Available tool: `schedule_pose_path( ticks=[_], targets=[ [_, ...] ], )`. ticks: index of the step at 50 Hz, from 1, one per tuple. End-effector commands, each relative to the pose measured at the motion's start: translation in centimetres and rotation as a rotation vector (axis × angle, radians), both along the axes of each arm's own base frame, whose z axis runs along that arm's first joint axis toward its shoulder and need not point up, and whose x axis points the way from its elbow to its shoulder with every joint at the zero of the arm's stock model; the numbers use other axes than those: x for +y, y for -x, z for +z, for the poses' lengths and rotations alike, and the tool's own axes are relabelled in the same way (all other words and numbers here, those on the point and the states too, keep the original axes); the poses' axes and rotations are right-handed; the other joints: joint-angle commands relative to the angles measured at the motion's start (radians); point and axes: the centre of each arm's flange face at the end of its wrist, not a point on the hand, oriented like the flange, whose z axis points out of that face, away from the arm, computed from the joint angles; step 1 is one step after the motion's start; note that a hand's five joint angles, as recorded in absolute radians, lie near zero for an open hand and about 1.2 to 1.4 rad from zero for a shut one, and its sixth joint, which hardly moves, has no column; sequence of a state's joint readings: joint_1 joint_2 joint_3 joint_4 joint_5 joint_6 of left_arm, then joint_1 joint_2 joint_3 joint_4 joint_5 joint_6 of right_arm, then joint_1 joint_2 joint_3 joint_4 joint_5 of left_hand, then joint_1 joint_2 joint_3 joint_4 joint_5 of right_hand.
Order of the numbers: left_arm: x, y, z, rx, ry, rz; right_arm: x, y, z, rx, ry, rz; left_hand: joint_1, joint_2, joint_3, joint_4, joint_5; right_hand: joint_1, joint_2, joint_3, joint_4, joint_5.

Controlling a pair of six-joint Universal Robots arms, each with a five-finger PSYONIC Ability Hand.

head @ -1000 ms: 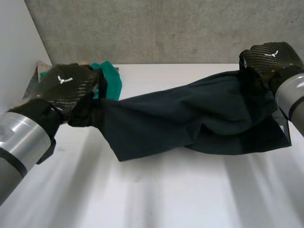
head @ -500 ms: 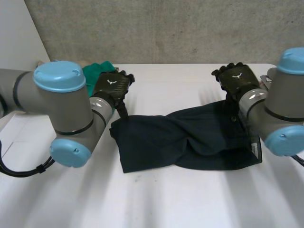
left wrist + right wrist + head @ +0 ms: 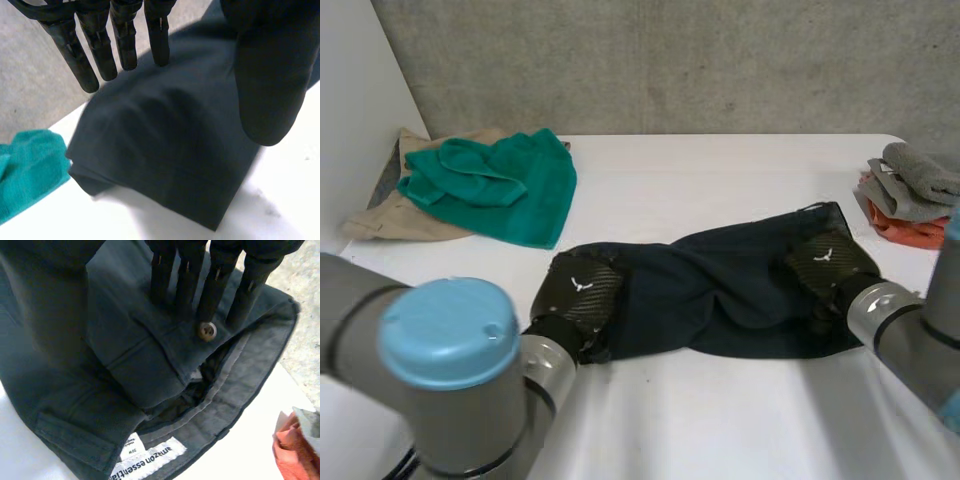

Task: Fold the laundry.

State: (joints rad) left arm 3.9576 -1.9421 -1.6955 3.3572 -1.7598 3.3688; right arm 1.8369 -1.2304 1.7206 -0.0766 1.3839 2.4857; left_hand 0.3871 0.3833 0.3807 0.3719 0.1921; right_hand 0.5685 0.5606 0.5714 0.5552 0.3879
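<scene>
Dark navy trousers [image 3: 720, 290] lie folded lengthwise across the middle of the white table [image 3: 700, 420]. My left hand [image 3: 578, 295] is open just above their leg end; in the left wrist view its fingers [image 3: 102, 50] are straight above the dark cloth [image 3: 165, 150], with the thumb [image 3: 270, 75] apart from them. Above the waistband end hovers my right hand [image 3: 830, 265], also open. In the right wrist view its straight fingertips [image 3: 187, 280] are above the waistband [image 3: 75, 340] beside the button [image 3: 206, 331]. A white label [image 3: 150, 460] shows inside the waist.
A green towel [image 3: 500, 185] lies on a beige cloth [image 3: 380, 215] at the back left, its edge [image 3: 25, 170] close to the trouser legs. Grey and orange cloths [image 3: 910, 195] are stacked at the right edge, the orange one [image 3: 295, 450] near the waistband. A concrete wall stands behind.
A second ago both hands held the trousers stretched in the air. They have let go, the trousers now lie on the table, and both hands have come down flat over the ends.
</scene>
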Motion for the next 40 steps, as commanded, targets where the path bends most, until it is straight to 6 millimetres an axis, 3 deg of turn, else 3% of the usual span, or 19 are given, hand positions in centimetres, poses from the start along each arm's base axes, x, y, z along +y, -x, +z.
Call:
schedule_pose_path(
  ticks=[1,3,6,7,11,15,18,19,20,22,23,26,27,29,31,34,40],
  targets=[
    [-2.0,1.5,-3.4,-0.037,-0.031,0.022,-2.1,-0.5,-1.7,-0.021,0.090,-0.011,0.049,0.053,0.056,0.064,0.070,0.828,0.836,0.825,0.841,0.834],
    [-2.2,1.7,-3.5,-0.036,-0.028,0.021,-2.2,-0.4,-1.8,-0.028,0.112,-0.021,0.067,0.071,0.073,0.082,0.088,0.828,0.836,0.825,0.841,0.834],
    [-3.2,2.5,-3.9,-0.018,-0.007,0.025,-2.1,-0.3,-1.6,-0.028,0.120,-0.031,0.292,0.296,0.299,0.307,0.313,0.828,0.836,0.825,0.841,0.834],
    [-3.6,2.9,-4.3,-0.016,-0.003,0.026,-2.0,-0.3,-1.6,-0.028,0.118,-0.033,0.505,0.509,0.512,0.521,0.526,0.828,0.836,0.825,0.841,0.834],
    [-4.6,3.2,-4.4,-0.011,0.009,0.033,-1.7,-0.1,-0.6,-0.030,0.142,-0.037,1.008,1.012,1.014,1.023,1.028,0.828,0.836,0.825,0.841,0.834],
    [-5.5,2.6,-3.5,-0.010,0.028,0.059,-1.5,0.0,1.2,-0.029,0.175,-0.033,1.009,1.013,1.016,1.024,1.030,0.828,0.836,0.825,0.841,0.834],
    [-5.4,2.3,0.0,0.037,0.090,0.062,-1.1,0.1,4.0,-0.023,0.224,-0.027,1.009,1.013,1.016,1.024,1.030,0.828,0.836,0.825,0.841,0.834],
    [-5.1,2.0,2.9,0.075,0.140,0.060,-0.9,0.2,4.9,-0.020,0.240,-0.025,1.009,1.013,1.016,1.024,1.030,0.828,0.836,0.825,0.841,0.834],
    [-4.8,1.8,4.3,0.093,0.162,0.060,-0.8,0.2,5.9,-0.018,0.261,-0.022,1.009,1.013,1.016,1.024,1.030,0.828,0.836,0.825,0.841,0.834],
    [-4.2,1.2,7.0,0.128,0.205,0.059,-0.4,0.4,9.0,-0.016,0.317,-0.020,1.009,1.013,1.016,1.024,1.030,0.828,0.836,0.825,0.841,0.834],
    [-3.5,0.7,9.5,0.163,0.242,0.057,-0.2,0.4,10.1,-0.018,0.335,-0.019,1.009,1.013,1.016,1.024,1.030,0.828,0.836,0.825,0.841,0.834],
    [-2.3,-0.4,13.3,0.210,0.297,0.058,0.7,0.6,14.7,-0.033,0.406,-0.020,1.009,1.013,1.016,1.024,1.030,0.828,0.836,0.825,0.841,0.834],
    [-1.4,-1.2,15.8,0.239,0.330,0.054,1.0,0.7,15.8,-0.035,0.420,-0.020,1.009,1.013,1.016,1.024,1.030,0.828,0.836,0.825,0.841,0.834],
    [-0.6,-1.9,17.8,0.262,0.356,0.044,2.1,1.0,19.2,-0.045,0.457,-0.014,1.009,1.013,1.016,1.024,1.030,0.828,0.836,0.825,0.841,0.834],
    [0.6,-2.7,20.4,0.290,0.387,0.020,2.9,1.2,21.1,-0.051,0.478,-0.013,1.009,1.013,1.016,1.024,1.030,0.828,0.836,0.825,0.841,0.834],
    [1.5,-3.0,22.0,0.306,0.402,-0.011,3.8,1.7,23.8,-0.055,0.507,-0.023,1.009,1.013,1.016,1.024,1.030,0.828,0.836,0.825,0.841,0.834],
    [1.1,-3.1,22.8,0.306,0.412,-0.022,3.7,2.5,24.4,-0.013,0.496,-0.043,1.009,1.013,1.016,1.024,1.030,0.828,0.836,0.825,0.841,0.834]
  ],
)
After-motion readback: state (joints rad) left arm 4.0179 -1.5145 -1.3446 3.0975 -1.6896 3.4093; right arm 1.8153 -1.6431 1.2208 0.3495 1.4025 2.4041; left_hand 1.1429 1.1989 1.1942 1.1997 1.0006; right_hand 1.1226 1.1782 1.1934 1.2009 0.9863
